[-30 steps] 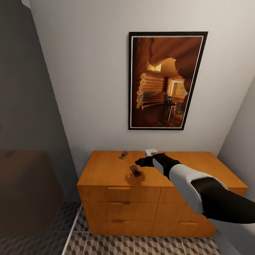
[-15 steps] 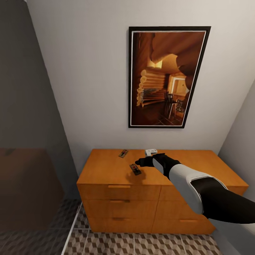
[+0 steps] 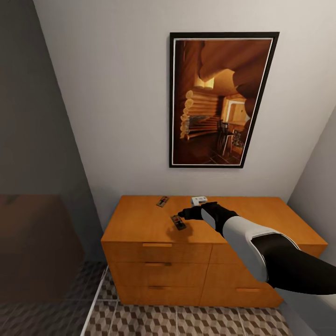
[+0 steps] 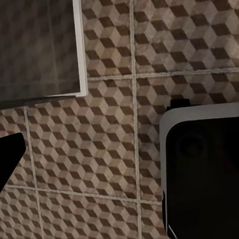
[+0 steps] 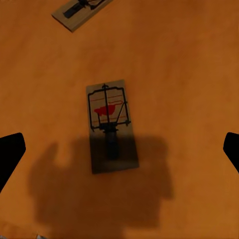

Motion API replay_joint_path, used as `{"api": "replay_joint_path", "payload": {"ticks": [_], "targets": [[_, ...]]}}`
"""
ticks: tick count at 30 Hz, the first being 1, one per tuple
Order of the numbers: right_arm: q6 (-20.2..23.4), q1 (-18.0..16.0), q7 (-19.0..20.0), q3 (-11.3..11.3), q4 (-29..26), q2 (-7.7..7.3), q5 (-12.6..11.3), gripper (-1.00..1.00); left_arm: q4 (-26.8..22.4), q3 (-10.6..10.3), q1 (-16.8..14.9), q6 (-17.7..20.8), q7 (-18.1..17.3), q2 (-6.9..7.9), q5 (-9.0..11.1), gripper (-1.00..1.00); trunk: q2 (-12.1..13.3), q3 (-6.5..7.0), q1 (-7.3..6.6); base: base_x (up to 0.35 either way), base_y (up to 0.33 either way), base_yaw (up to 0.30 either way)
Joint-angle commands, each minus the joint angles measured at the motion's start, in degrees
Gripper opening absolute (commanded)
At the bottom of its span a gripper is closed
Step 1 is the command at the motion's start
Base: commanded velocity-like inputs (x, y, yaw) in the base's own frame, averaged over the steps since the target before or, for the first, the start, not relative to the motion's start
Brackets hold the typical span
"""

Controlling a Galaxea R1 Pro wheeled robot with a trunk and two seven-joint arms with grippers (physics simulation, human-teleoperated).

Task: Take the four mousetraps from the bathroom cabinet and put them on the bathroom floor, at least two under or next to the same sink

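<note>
From my head camera, my right gripper hangs over the orange cabinet, just beside a mousetrap at its seven o'clock, with a second mousetrap lying farther back at eleven o'clock and the cube-patterned bathroom floor showing below the drawers. My left wrist camera looks onto that tiled floor, but I cannot tell how far that gripper is open. My right wrist camera shows the near mousetrap flat on the cabinet top, centred between my widely spread fingertips, which grip nothing; the other trap lies at eleven o'clock, well apart.
</note>
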Motion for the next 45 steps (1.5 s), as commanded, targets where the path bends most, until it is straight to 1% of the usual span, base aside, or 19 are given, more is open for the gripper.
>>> {"api": "replay_joint_path", "payload": {"ticks": [1,13,45], "targets": [[0.3,-0.04,0.13,0.47,-0.06,-0.01,-0.36,1.0,0.25,-0.47,-0.1,-0.4,0.02,-0.04,0.5,1.0,-0.13,-0.13,0.04,0.049,0.016,0.0],[0.3,-0.04,0.13,0.47,-0.07,-0.01,-0.36,1.0,0.25,-0.47,-0.1,-0.4,0.02,-0.04,0.5,1.0,-0.13,-0.14,0.04,0.065,0.04,0.0],[0.46,0.73,-0.21,0.47,0.01,0.41,0.43,1.0,0.28,-0.47,-0.1,-0.4,0.0,-0.04,0.5,1.0,-0.13,-0.14,0.04,0.002,0.001,0.0]]}}
